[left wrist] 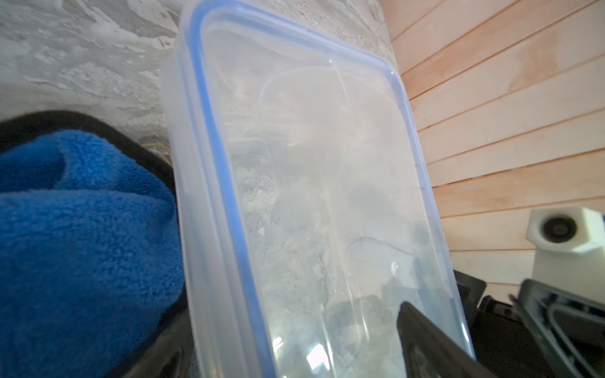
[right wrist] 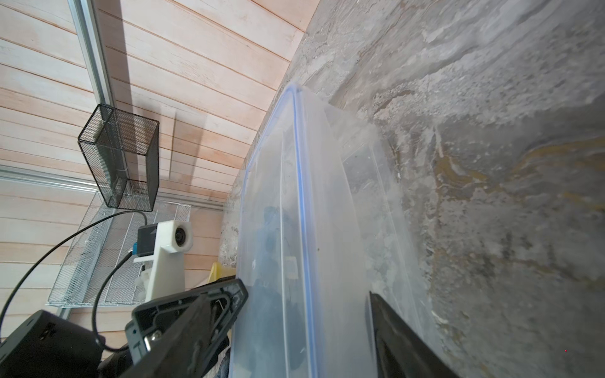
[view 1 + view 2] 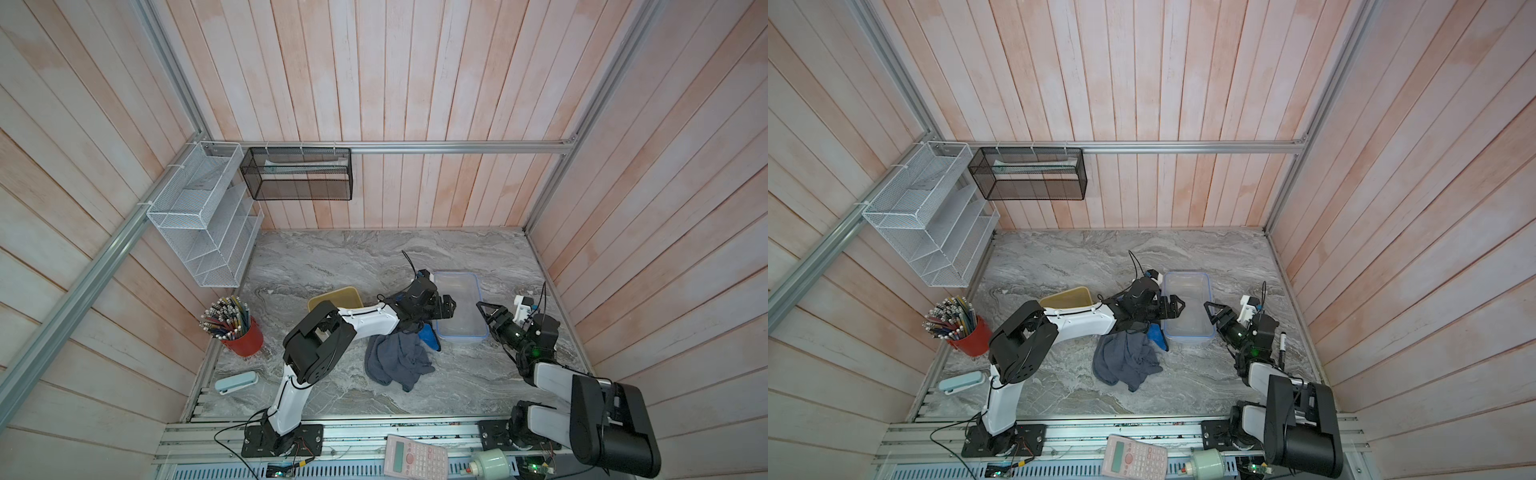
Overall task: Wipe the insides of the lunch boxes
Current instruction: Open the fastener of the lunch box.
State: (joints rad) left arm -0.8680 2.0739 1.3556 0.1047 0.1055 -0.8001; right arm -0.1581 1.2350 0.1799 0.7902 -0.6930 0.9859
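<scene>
Clear lunch box (image 3: 461,291) between left pincer (image 3: 449,308) and right pincer (image 3: 484,312).

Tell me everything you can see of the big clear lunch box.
The clear lunch box is a rectangular, translucent plastic container with rounded corners and a blue-edged rim, apparently its lid, seated on top. It looks empty and lies flat on the marble-patterned table, right of centre. The left end effector hangs open over one long side; the right end effector straddles the opposite edge with jaws open. A blue cloth sits against its near corner.
</scene>
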